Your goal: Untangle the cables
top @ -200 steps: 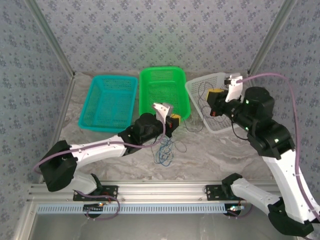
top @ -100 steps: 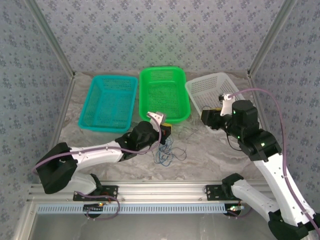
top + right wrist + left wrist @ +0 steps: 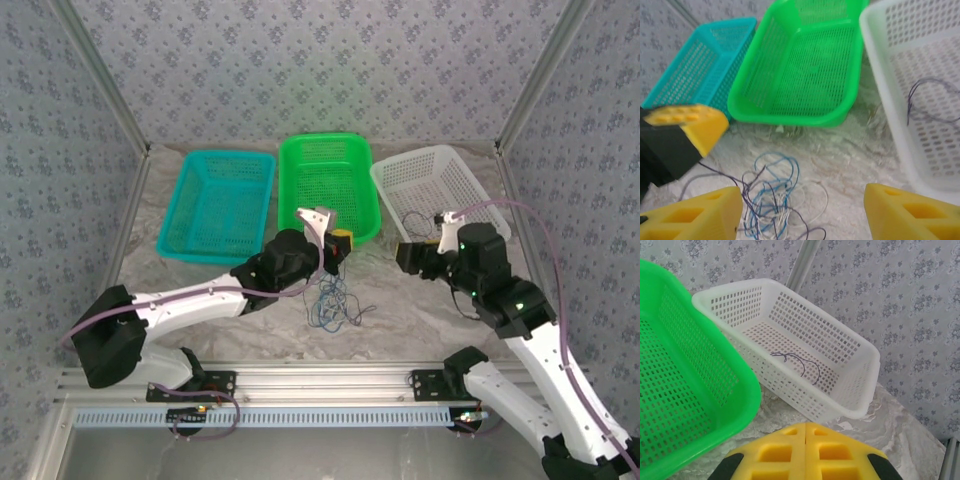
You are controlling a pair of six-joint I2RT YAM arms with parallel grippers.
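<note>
Marbled table (image 3: pixel 400 322) is carrying three baskets in a row at the back: teal basket (image 3: pixel 215 205), green basket (image 3: pixel 325 185), white basket (image 3: pixel 415 175). Left gripper (image 3: pixel 805 432) is hovering before the green basket, pads pressed together, pinching strands of the cables (image 3: pixel 330 300); their blue, cream and dark tangle is lying on the table below. Right gripper (image 3: pixel 801 195) is standing wide apart, empty, facing that tangle. One dark cable (image 3: pixel 797 362) is lying inside the white basket.
</note>
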